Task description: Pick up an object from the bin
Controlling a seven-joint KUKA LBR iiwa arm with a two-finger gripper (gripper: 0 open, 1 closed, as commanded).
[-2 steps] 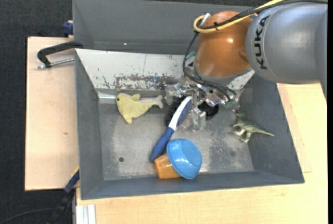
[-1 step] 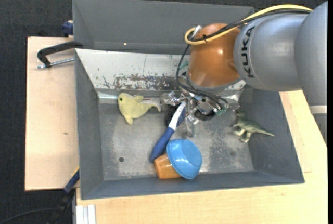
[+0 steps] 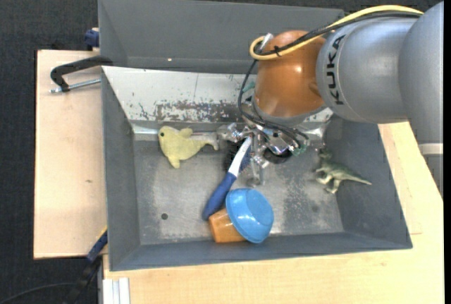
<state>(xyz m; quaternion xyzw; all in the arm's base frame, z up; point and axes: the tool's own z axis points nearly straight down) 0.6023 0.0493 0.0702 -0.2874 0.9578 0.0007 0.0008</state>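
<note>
At the left of the bin [image 3: 118,175] a yellow toy [image 3: 180,145] lies flat at the foot of the back wall, well apart from the rest. We judge it loose and soft, lying wherever it happened to settle.

Next comes a knife [image 3: 224,188] with a blue handle and a white blade. It lies slanted across the bin floor, its blue handle down beside an orange cup [image 3: 220,228] and its white end up toward the back. The cup lies on its side by the front wall, with a blue bowl [image 3: 251,214] touching and partly covering it. The three make a small cluster, so lifting any one may well disturb the others.

The hand [image 3: 248,154] sits low in the bin, right over the knife's white end, under the arm's orange cover. That end is the nearest thing to it, and we take the knife for the likely pick, since its upper end lies free of the cluster. Whether the hand is released or clenched we cannot tell, for its parts and the knife overlap there.

At the right a green dinosaur [image 3: 337,175] stands alone near the right wall, clear of the hand.
</note>
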